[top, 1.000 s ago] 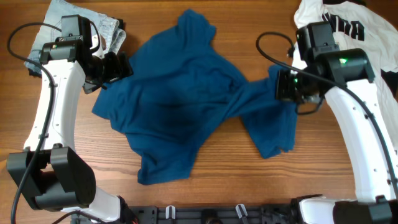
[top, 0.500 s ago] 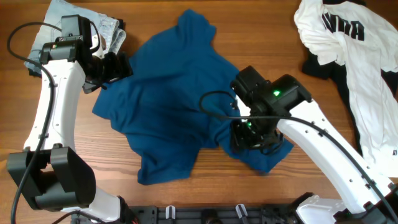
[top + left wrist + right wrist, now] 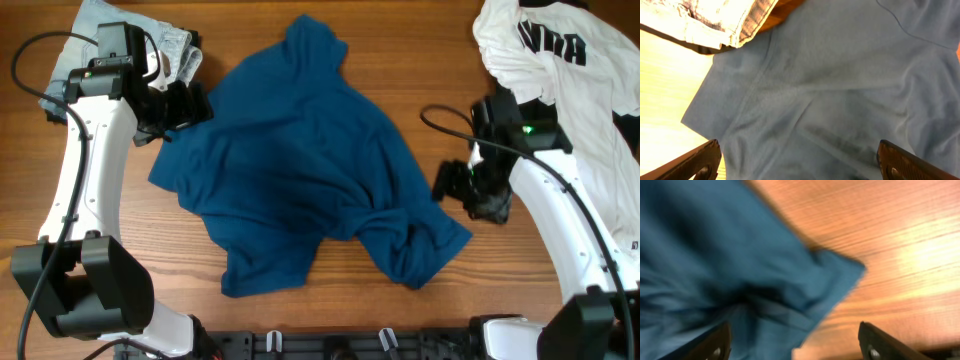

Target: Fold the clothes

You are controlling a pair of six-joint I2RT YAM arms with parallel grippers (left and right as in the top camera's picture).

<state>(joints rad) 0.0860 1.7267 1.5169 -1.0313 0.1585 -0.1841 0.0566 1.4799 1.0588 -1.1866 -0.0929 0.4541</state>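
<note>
the dark-blue shirt (image 3: 300, 160) lies loosely spread in the middle of the bench (image 3: 350, 280), not yet folded. its lower right corner is bunched into a rumpled heap, so it probably needs flattening before any clean fold. the left fingers (image 3: 697, 162) hover spread wide over the shirt's left sleeve area, gripping nothing. that placement looks chosen so they can pinch the edge there. the right fingers (image 3: 717, 342) are also parted and empty. in the overhead view they sit over bare wood just beside the shirt's right side, and the wrist view shows the cloth's corner lying ahead of them, apart from both tips. the white shirt (image 3: 560, 70) with black lettering is heaped at the far right corner, seemingly parked out of the working space, and a pale garment (image 3: 100, 30) with a checked lining sits at the far left corner, touching the blue one's edge. counted: two arms, two pairs of fingers, three garments clearly in view, one of them being worked on.
</note>
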